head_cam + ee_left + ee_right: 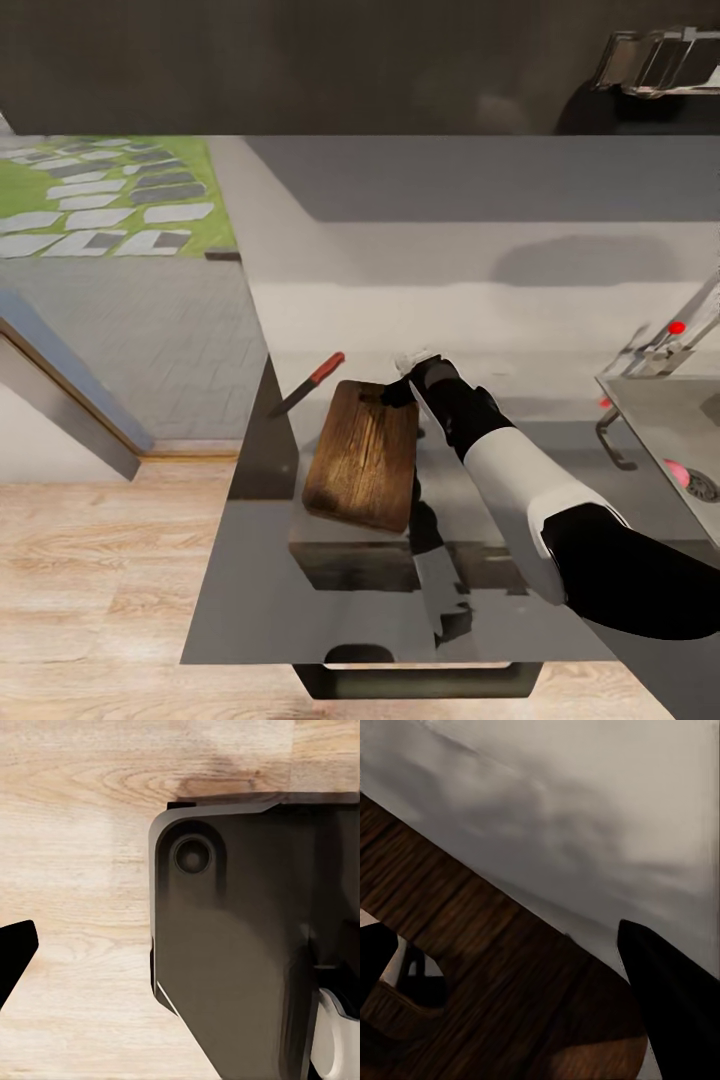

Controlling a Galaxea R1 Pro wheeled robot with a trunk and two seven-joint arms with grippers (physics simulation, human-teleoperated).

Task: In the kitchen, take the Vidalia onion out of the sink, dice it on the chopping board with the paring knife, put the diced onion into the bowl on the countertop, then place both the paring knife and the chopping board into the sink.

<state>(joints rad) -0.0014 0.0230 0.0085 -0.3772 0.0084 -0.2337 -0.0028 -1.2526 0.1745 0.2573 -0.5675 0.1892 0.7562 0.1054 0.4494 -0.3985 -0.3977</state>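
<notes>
The grey glossy worktop (pixel 400 300) stretches across most of what I can see, its near edge hanging over pale wood flooring (pixel 90 590), with a tiled stretch and a patch of green with stepping stones beyond its left end. At the right end sits the steel sink (pixel 660 410), its angular tap (pixel 665 345) tipped with a red lever, and down in the basin by the drain lies the Vidalia onion (pixel 678 472), a small pink bulb partly cut off by the sink's edge (only a sliver of it shows). The chopping board (pixel 362 455) lies near the worktop's left front, brown and wood-grained, with its handle-hole end pointing away from the robot. The right arm, black and white, reaches in from the lower right, and the right gripper (pixel 412 372) is at that far end of the board; in the right wrist view the two dark jaws stand well apart, with the board (pixel 495 982) and its handle slot between them and nothing held. Just beyond the board's far left corner lies the paring knife (pixel 308 384), red handle farther back, dark blade pointing toward the worktop's left edge. In the left wrist view a dark fingertip (pixel 15 956) shows over the wood floor beside the robot's dark base; whether the left jaws are wide or narrow I cannot tell.
</notes>
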